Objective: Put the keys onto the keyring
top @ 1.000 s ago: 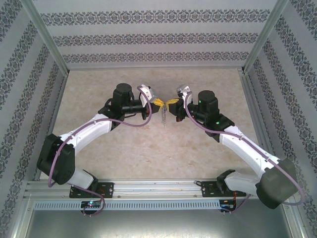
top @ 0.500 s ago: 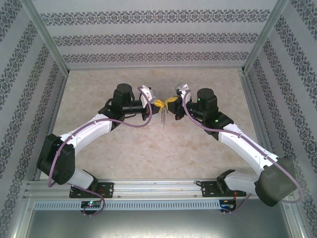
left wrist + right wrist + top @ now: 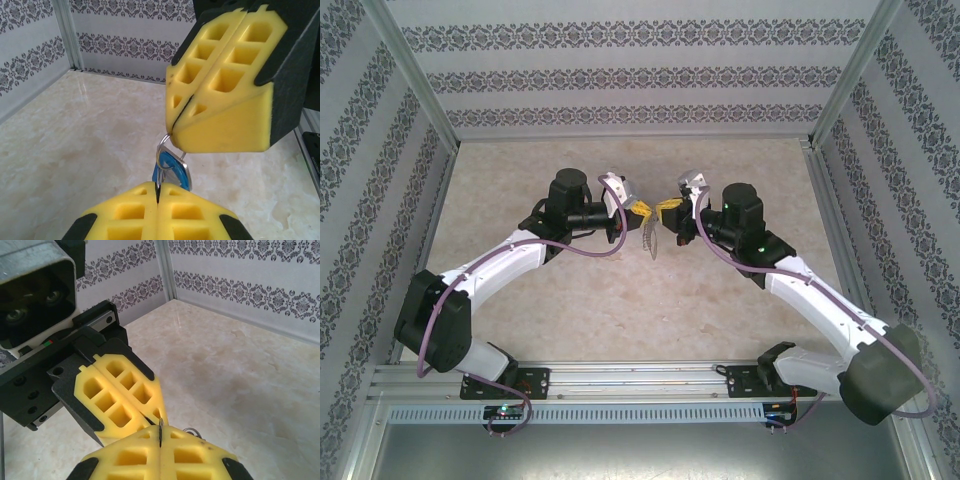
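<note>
Since prev. frame right gripper (image 3: pixel 671 212) has eased slightly off left gripper (image 3: pixel 638 209). Both clamped shut: left on keys (image 3: pixel 176 173), right on metal ring (image 3: pixel 158 152) just above; keyring (image 3: pixel 650 240) hangs below tips. Threading step; next likely needs precise alignment.

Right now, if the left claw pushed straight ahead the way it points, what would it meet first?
The right claw, its shut yellow pads facing it tip to tip. Only the keys, pinched at the left claw's tips, lie between. The gap looks small, though depth is unclear.
</note>
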